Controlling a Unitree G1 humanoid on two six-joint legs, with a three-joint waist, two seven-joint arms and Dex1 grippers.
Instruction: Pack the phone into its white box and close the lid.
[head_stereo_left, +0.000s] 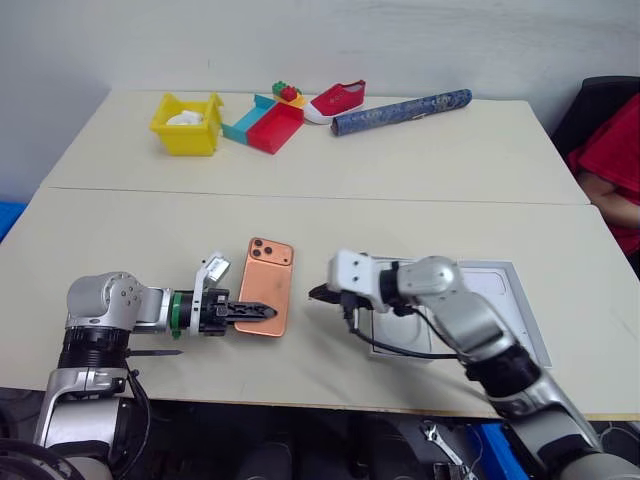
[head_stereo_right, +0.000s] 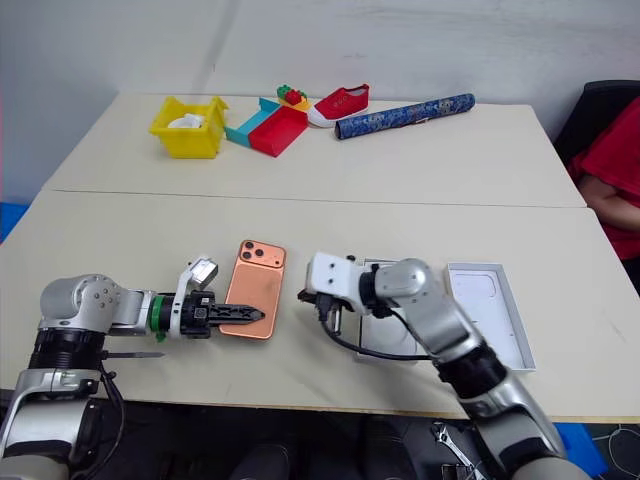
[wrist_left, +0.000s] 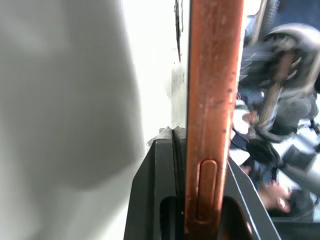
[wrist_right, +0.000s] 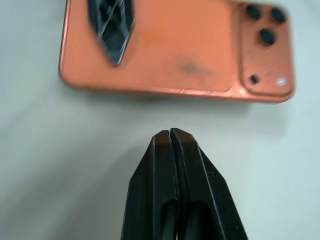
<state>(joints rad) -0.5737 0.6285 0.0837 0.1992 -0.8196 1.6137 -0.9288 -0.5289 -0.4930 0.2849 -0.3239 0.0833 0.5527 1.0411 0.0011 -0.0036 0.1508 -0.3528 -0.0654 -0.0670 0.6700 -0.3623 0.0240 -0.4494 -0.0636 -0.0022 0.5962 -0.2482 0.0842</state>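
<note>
Two tools, one phone, one lid

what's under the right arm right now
Under the right arm lies a white tray, mostly covered, so its inside cannot be seen. The all-white lid lies open just to the right of it on the table.

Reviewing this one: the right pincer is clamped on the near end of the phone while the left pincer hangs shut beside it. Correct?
Not quite: the arms are swapped. In the left eye view the left pincer is clamped on the near end of the phone, while the right pincer hangs shut beside it, touching nothing.
</note>
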